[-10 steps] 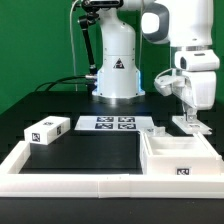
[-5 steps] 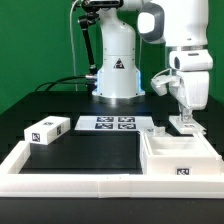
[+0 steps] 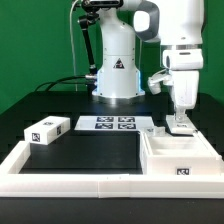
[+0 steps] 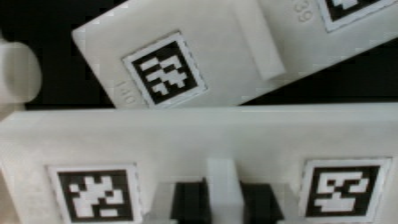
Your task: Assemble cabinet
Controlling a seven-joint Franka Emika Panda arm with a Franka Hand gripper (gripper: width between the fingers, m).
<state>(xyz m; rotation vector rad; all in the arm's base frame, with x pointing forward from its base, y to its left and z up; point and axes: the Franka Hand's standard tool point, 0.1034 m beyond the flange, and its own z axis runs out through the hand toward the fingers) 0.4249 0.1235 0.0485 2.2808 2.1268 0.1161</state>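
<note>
The cabinet body (image 3: 178, 160), an open white box with a tag on its front, stands at the front of the exterior view's right. My gripper (image 3: 179, 117) points straight down just behind it. In the wrist view the two dark fingers (image 4: 185, 200) close on a thin white ridge on the panel's face (image 4: 221, 190), so the gripper (image 4: 221, 200) is shut on a door panel (image 3: 180, 126). A wide white face with two tags (image 4: 89, 192) lies around the fingers. A tilted white tagged part (image 4: 169, 70) lies beyond it.
A small white tagged block (image 3: 46, 130) lies at the exterior view's left. The marker board (image 3: 108, 124) lies at the back middle. A long white border rail (image 3: 70, 183) runs along the front and left. The robot base (image 3: 117, 70) stands behind.
The arm and gripper have shifted a little toward the exterior view's left, with the white panel moving along. The other parts have not moved.
</note>
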